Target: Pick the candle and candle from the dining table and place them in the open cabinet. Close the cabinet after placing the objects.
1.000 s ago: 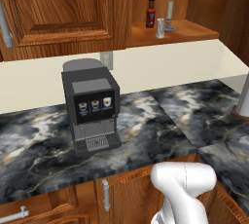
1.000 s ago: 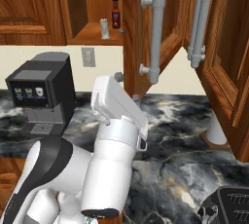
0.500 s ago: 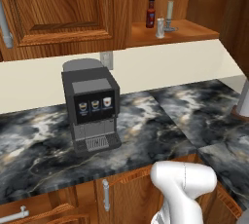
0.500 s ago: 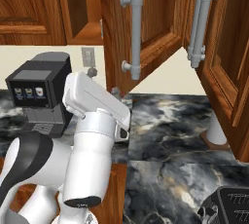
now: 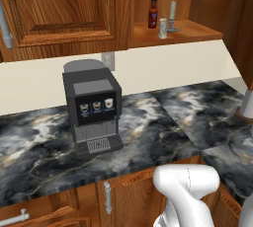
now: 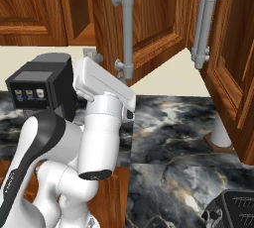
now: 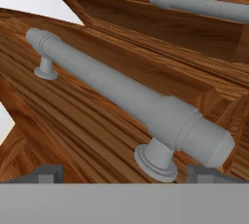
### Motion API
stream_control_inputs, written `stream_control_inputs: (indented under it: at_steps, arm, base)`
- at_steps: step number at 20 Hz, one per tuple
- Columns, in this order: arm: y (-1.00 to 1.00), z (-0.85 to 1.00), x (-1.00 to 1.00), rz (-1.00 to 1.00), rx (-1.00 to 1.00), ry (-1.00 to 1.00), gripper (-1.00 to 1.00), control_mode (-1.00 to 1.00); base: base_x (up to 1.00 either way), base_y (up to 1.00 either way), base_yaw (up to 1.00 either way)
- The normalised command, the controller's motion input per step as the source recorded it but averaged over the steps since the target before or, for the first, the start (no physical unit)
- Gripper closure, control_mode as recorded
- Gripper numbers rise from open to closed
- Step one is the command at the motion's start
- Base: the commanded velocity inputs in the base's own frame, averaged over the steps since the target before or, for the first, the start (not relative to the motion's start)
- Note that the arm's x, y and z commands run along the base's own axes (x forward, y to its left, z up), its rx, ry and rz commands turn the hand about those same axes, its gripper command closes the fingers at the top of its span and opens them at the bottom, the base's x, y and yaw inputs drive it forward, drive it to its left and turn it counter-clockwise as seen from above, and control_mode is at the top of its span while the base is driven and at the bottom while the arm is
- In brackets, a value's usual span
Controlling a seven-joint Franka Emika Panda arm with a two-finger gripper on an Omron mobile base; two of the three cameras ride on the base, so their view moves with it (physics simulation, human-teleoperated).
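Observation:
In the left base view the open cabinet's shelf (image 5: 190, 32) holds both candles: the short stubby one (image 5: 162, 28) and the tall thin cream one (image 5: 172, 16) on its small base, beside a red bottle (image 5: 153, 12). In the right base view the cabinet door (image 6: 154, 19) stands partly swung across the opening, its long silver handle (image 6: 127, 28) just above my arm. The hand view looks straight at that handle (image 7: 131, 99) from close up. My gripper (image 7: 129, 175) is open, its tips either side of the handle's lower mount and holding nothing. The dining table is out of view.
A black coffee machine (image 5: 94, 107) stands on the black marbled counter (image 5: 163, 122) under the cabinets. Another cabinet door with silver handles (image 6: 203, 24) hangs at the right. A white cylinder on a wooden base (image 6: 221, 133) and a dark toaster (image 6: 238, 209) sit on the right counter.
In the right base view the cabinet door has swung left across the opening, hiding the shelf, and my arm has moved left with it. In the left base view the door has come further into view at the right edge, and part of my arm shows at the lower right.

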Motion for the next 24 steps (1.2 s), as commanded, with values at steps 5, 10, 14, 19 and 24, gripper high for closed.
stream_control_inputs:
  at_steps: [5, 10, 14, 19, 24]
  arm:
    - [0.03, 0.00, 0.68, 0.00, 0.00, -0.03, -1.00, -1.00]
    - [0.06, 0.00, 0.67, 0.00, 0.00, -0.02, -1.00, -1.00]
    - [0.11, 0.00, 0.73, 0.00, 0.00, -0.02, -1.00, -1.00]
    - [0.09, 0.00, 0.85, 0.00, 0.00, -0.01, -1.00, -1.00]
    - [0.11, 0.00, 0.90, 0.01, 0.00, 0.00, -1.00, -1.00]
  base:
    - [0.00, 0.00, 0.00]
    - [0.00, 0.00, 0.00]
    - [0.00, 0.00, 0.00]
    - [0.00, 0.00, 0.00]
    - [0.00, 0.00, 0.00]
